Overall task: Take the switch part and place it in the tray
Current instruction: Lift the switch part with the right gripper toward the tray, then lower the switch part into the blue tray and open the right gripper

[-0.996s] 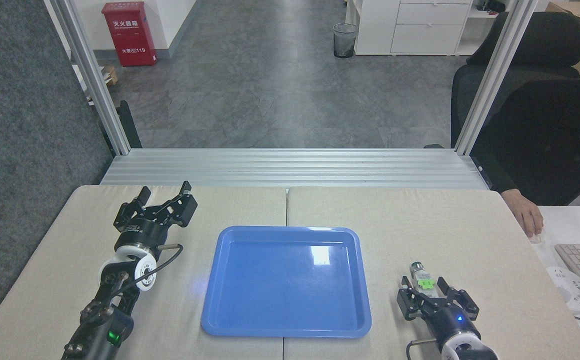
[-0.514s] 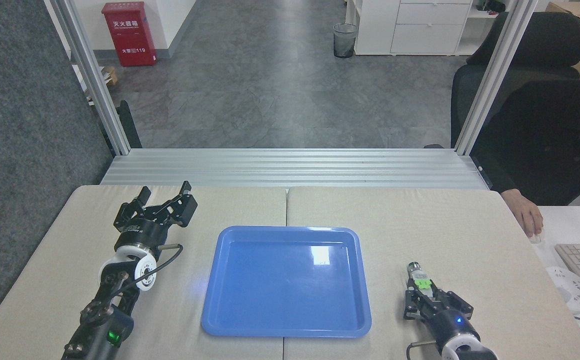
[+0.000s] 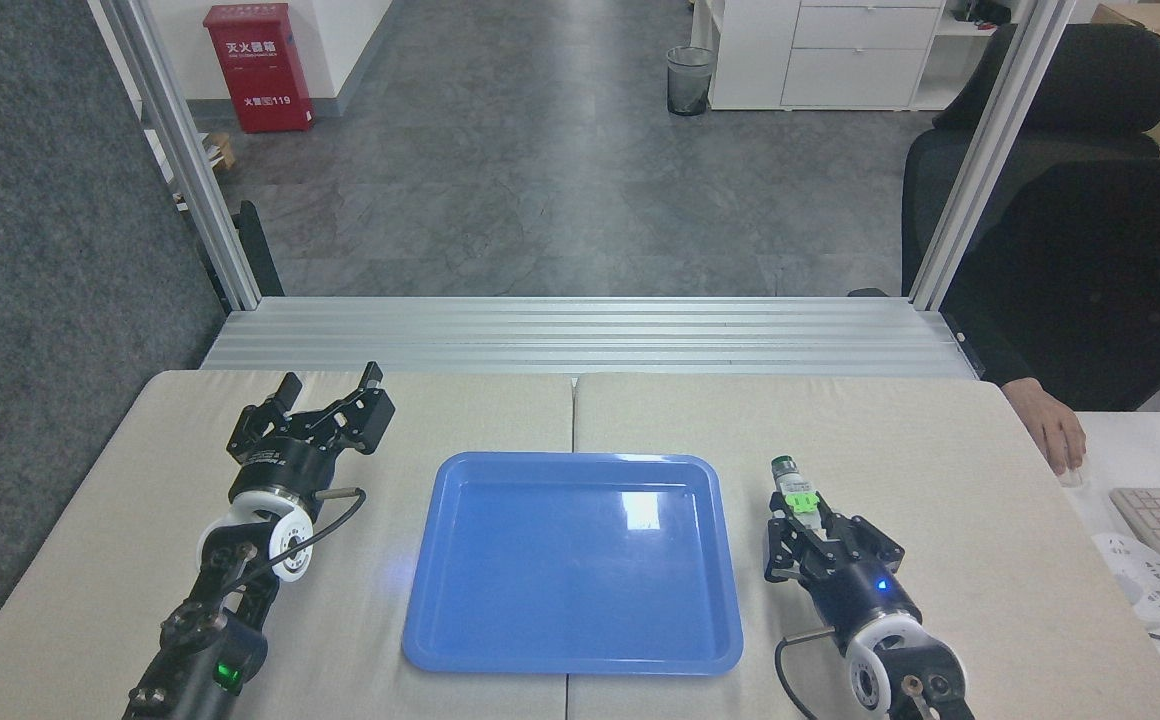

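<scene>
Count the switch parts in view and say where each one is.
1. The switch part is held in the right gripper, just right of the tray. None lies in the tray or elsewhere on the table.

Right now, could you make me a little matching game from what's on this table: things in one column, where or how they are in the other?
Things:
1. switch part
2. tray
3. left gripper
4. person's hand

States:
A. open, holding nothing
B. held in the right gripper
C. resting at the table's right edge
D. lying flat between the two arms

Pairs: 1-B, 2-D, 3-A, 4-C
</scene>
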